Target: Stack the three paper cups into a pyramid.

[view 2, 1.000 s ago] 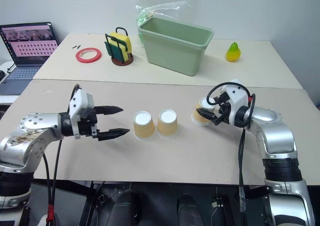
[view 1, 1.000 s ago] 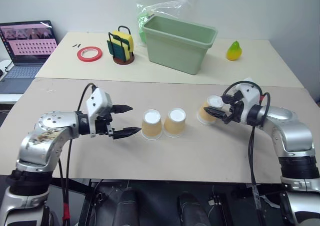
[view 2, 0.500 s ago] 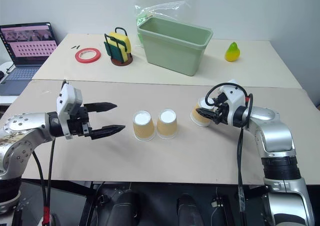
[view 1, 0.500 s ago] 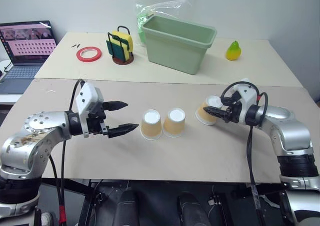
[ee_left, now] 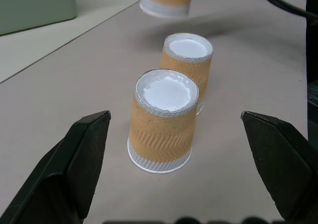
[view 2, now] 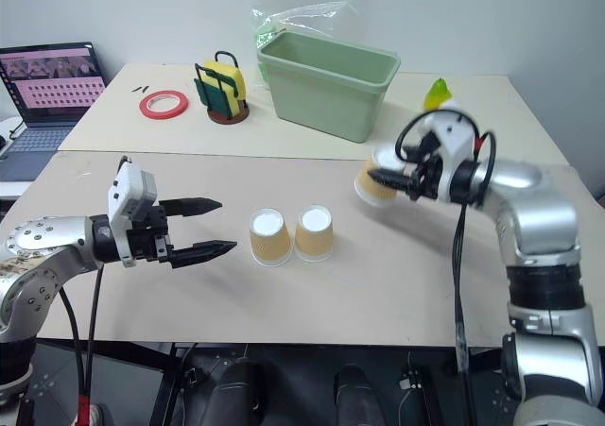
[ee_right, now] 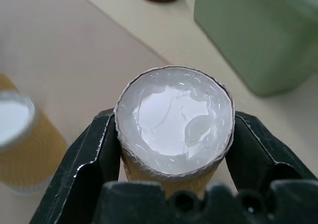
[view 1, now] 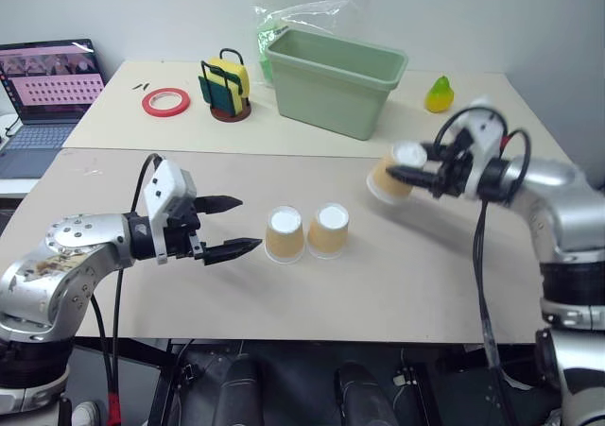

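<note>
Now the right gripper [view 1: 408, 173] pinches one paper cup [view 1: 388, 178] by its upper part, one black finger on each side of the white base, as the right wrist view shows [ee_right: 175, 129]; this held cup hangs tilted in the air above the desk [view 1: 378, 284], clear of its surface, a little toward the pale-green tub [view 1: 336, 78]. Compared with a moment ago, the cup has gone from resting on the desk to being lifted. The other two paper cups stand upside down on the desk, side by side and touching or nearly so: the left cup [view 1: 285, 234] and the middle cup [view 1: 328, 230], both with white bases up. The held cup lies to the right of this pair and higher, well apart from them. The left gripper [view 1: 230, 226] hovers level just left of the left cup, its two fingers spread wide and holding nothing; in the left wrist view the nearer cup [ee_left: 162, 120] stands between and beyond the open fingertips, untouched.
</note>
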Controlling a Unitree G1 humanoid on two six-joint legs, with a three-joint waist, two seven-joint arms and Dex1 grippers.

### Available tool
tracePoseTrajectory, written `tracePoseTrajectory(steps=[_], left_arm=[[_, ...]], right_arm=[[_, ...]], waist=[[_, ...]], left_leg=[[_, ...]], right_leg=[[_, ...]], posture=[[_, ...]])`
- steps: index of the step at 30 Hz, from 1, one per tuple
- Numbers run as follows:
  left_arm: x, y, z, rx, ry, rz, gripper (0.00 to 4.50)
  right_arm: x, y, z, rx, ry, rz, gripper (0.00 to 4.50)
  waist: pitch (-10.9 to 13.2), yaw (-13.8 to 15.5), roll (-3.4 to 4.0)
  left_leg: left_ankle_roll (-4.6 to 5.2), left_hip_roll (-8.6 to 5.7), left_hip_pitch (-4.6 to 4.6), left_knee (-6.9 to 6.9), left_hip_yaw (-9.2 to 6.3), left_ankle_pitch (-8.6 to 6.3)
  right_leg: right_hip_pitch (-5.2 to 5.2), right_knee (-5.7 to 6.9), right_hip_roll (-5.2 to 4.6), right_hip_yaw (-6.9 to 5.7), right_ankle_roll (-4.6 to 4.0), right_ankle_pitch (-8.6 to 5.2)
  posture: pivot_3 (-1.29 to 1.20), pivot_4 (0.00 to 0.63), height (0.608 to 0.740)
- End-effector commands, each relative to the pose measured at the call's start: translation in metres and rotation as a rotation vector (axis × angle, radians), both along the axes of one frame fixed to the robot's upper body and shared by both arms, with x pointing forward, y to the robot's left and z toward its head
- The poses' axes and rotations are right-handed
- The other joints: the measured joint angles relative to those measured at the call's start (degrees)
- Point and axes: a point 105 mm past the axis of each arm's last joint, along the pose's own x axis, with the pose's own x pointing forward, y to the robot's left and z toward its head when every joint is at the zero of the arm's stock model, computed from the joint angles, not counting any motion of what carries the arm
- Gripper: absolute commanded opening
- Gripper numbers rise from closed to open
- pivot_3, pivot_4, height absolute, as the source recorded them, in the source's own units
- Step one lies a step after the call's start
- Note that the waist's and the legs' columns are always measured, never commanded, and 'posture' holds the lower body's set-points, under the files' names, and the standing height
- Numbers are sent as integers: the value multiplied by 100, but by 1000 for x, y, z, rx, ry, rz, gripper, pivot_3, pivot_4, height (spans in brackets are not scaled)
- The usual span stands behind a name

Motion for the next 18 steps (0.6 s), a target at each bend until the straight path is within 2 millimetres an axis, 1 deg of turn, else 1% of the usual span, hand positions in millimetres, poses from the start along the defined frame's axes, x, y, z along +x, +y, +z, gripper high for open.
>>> tracePoseTrajectory(steps=[1, 3, 5, 7, 9, 11, 14, 18], left_arm=[[-2, -6, 7, 20, -45, -34, 4500], [-2, -6, 7, 21, -46, -37, 4500], [-1, -7, 7, 21, -46, -42, 4500], [0, -7, 6, 22, -43, -48, 4500], [-2, -7, 4, 25, -39, -56, 4500], [-3, -8, 3, 24, -37, -60, 4500], [-4, -8, 3, 22, -37, -59, 4500], [-6, -8, 2, 22, -35, -55, 4500]], right_arm=[[-21, 23, 39, -21, -67, 195, 2711], [-29, 32, 48, -39, -71, 271, 2711], [-42, 53, 54, -88, -67, 405, 2711], [-56, 76, 50, -158, -51, 542, 2711], [-61, 90, 39, -224, -32, 624, 2711], [-61, 97, 29, -268, -20, 663, 2711], [-54, 100, 17, -313, -10, 673, 2711], [-43, 101, 11, -332, -6, 670, 2711]], waist=[[1, 2, 1], [2, 3, 2], [2, 3, 2], [2, 2, 4], [2, -5, 4], [3, -3, 3], [3, 23, 3], [3, 25, 3]], left_leg=[[0, 0, 0, -1, 0, 0], [0, 0, 0, -2, 1, 0], [0, 0, 0, -1, 1, 0], [0, 0, 0, -1, 1, 0], [0, 1, 0, -2, 1, 0], [0, 1, 1, -3, 1, 0], [-1, 1, 0, -2, 2, 0], [-1, 1, 0, -1, 2, 1]], right_leg=[[0, 0, 0, 1, 0, 0], [0, 0, 0, 0, -1, 0], [1, 0, -1, -1, -1, -1], [-1, 0, -1, 0, -1, 0], [-2, 0, -1, -1, -2, 0], [-1, 0, 0, -1, -2, -1], [-1, 0, -1, -2, -2, 0], [-1, -1, -1, -2, -2, 0]], posture=[[0, 150, 656], [0, 150, 656], [0, 150, 656], [0, 150, 656], [0, 150, 656], [0, 150, 656], [0, 150, 656], [0, 150, 656]])
